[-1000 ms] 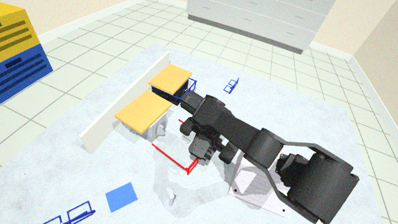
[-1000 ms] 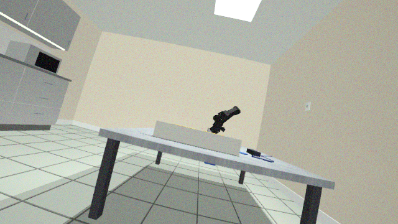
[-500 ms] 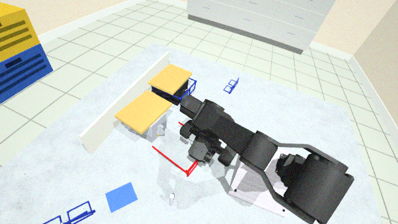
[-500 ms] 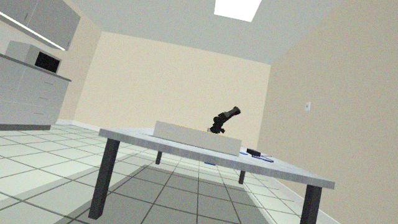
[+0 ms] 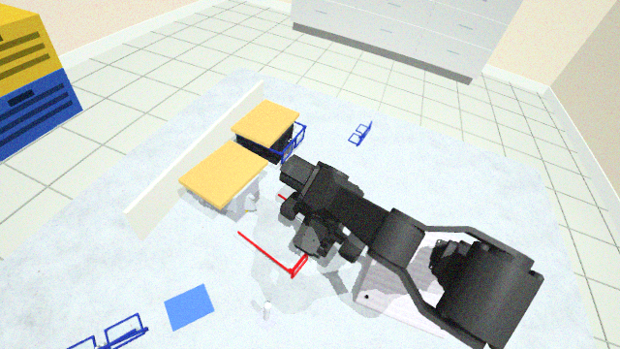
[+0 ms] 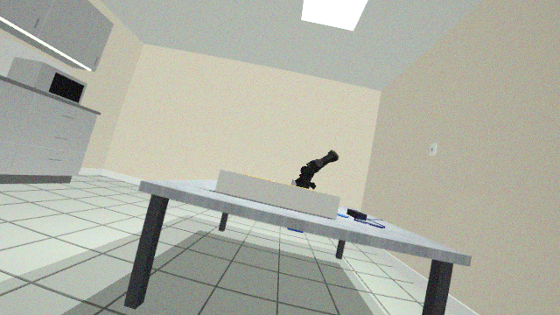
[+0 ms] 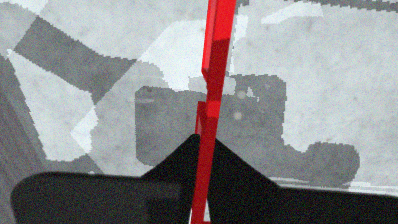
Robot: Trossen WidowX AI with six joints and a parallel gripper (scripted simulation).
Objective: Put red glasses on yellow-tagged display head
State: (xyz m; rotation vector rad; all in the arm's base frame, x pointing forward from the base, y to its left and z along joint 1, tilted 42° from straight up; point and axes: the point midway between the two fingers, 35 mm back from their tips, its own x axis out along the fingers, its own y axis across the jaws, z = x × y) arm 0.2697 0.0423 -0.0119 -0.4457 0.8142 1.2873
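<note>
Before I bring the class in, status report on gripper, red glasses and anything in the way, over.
Gripper shut on red glasses. Glasses off the heads, temples pointing headward. Dark head wearing blue glasses stands beside the pale one.
</note>
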